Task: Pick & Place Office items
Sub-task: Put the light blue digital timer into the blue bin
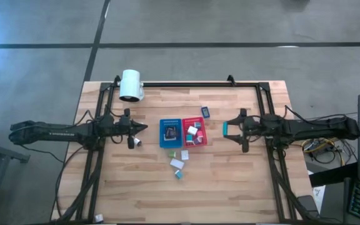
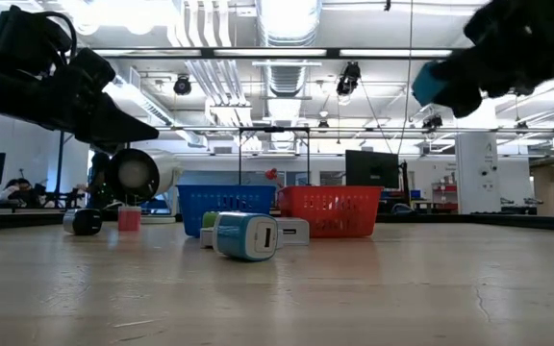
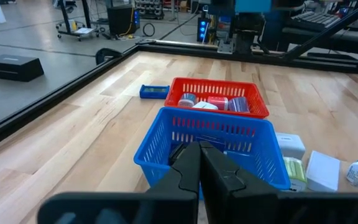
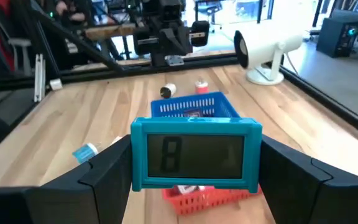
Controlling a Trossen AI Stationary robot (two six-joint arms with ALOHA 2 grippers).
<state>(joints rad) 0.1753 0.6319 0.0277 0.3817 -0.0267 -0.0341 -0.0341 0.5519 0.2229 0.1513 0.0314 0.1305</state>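
My right gripper hangs above the table just right of the red tray, shut on a teal-framed block with a grey display face. It shows high up in the low view. My left gripper is shut and empty, raised left of the blue tray, which shows in the middle of the left wrist view. Several small items lie in the red tray. Loose white, green and teal blocks rest on the wood near the trays, and a blue one lies farther off. My right gripper pinches the teal-framed block by its two short ends, one finger on each side. The fingers reach in level from the table's right. The block is lifted clear of the table and upright, its display face turned toward the wrist.
A big white cylinder stands at the far left corner. A small black roll and a pink piece lie under my left gripper. Black frame rails run along the far edge and both sides. Bare wood stretches toward the near edge.
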